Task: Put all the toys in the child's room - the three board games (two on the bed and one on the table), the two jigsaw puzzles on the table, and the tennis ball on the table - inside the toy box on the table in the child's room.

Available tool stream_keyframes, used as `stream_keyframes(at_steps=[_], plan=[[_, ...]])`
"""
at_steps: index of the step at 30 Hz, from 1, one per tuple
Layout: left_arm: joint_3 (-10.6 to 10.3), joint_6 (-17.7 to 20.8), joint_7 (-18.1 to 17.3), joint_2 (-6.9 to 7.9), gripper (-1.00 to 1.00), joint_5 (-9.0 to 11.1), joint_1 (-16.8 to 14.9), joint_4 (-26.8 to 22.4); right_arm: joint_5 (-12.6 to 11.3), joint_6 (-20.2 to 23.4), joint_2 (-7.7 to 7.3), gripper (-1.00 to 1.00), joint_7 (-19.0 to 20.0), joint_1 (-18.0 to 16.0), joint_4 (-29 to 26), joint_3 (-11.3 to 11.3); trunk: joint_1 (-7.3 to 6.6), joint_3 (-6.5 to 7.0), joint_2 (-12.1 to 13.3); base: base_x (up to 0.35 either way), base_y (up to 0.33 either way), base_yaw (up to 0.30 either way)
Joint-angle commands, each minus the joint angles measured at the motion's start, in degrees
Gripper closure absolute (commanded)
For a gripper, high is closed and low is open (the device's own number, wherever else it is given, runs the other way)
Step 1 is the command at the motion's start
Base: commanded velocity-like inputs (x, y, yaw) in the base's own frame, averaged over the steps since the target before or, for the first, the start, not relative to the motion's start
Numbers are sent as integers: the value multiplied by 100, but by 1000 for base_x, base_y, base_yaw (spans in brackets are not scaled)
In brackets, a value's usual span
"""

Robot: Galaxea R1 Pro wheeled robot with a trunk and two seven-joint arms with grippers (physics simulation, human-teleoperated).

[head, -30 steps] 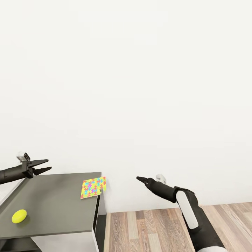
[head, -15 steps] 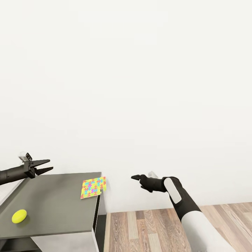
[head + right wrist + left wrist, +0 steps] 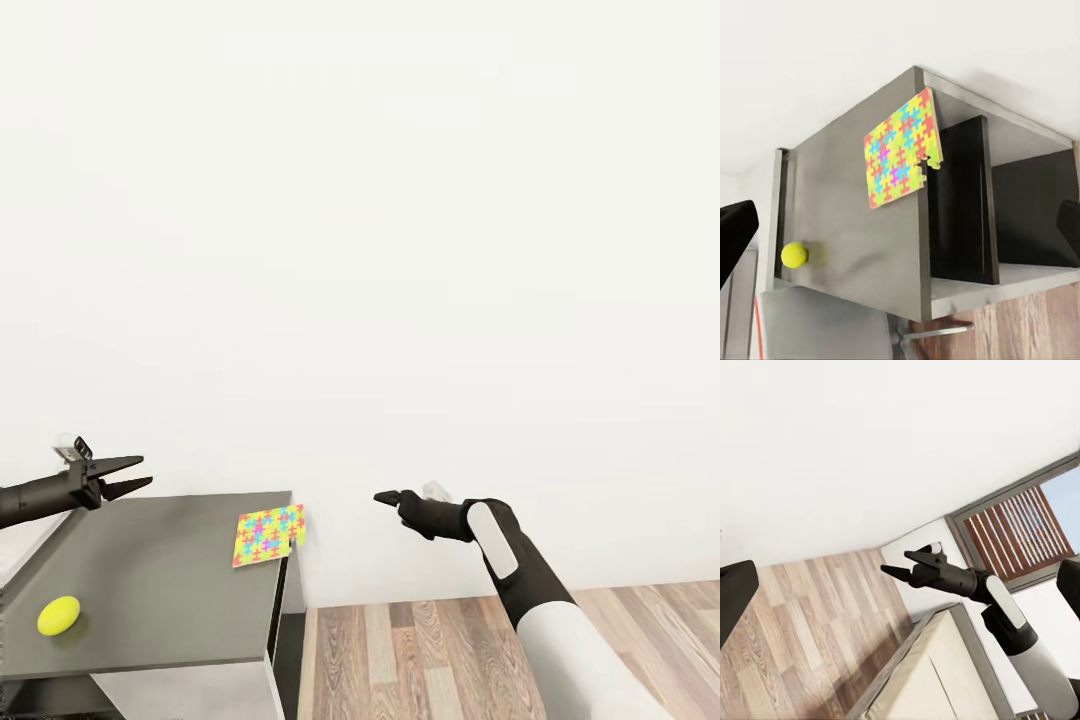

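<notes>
1. White wall (image 3: 400,250) takes up most of the head view, with a strip of brown-grey plank floor (image 3: 420,650) along its foot at the lower right
2. One dark grey bench (image 3: 150,590) stands against the wall at the lower left of the head view; the right wrist view shows its flat top over a black open compartment (image 3: 1020,217) on the end
3. One bed (image 3: 937,675) with a cream cover shows in the left wrist view, below a dark-framed window (image 3: 1020,532) with slatted blinds
4. Right arm reaches forward over the floor, to the right of the bench and apart from it; the right gripper (image 3: 385,497) points left toward the bench end, its jaws are wide open and hold nothing
5. Left gripper (image 3: 125,475) hangs above the far left part of the bench top, jaws parted in a narrow V, empty and touching nothing
6. One jigsaw puzzle (image 3: 268,535), a bright yellow, pink, blue and orange sheet, lies flat on the far right corner of the bench, its edge just over the end; one piece juts loose at its corner (image 3: 934,160)
7. One tennis ball (image 3: 59,616), yellow-green, sits on the near left part of the bench top, well apart from the puzzle and below the left gripper
</notes>
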Motion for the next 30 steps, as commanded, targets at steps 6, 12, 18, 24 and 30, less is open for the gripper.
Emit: stream_keyframes(at_steps=[6,12,18,24,30], plan=[[-34,61,-29,7,-100,24,-9,4,32,12,22,-100,27,-4,-7,15,4,-14,-14,35,0,243],[-34,61,-29,10,-100,26,-9,4,33,11,25,-100,31,-3,-7,16,4,-14,-14,145,0,285],[-34,61,-29,7,-100,20,-9,4,27,13,20,-100,35,0,-2,10,4,-14,-14,50,0,287],[-34,42,-29,6,-100,26,-9,5,26,16,11,-100,38,4,-1,8,4,-14,-14,181,0,97],[-34,34,-29,6,-100,26,-9,4,24,16,9,-100,43,5,1,8,4,-14,-14,167,0,12]])
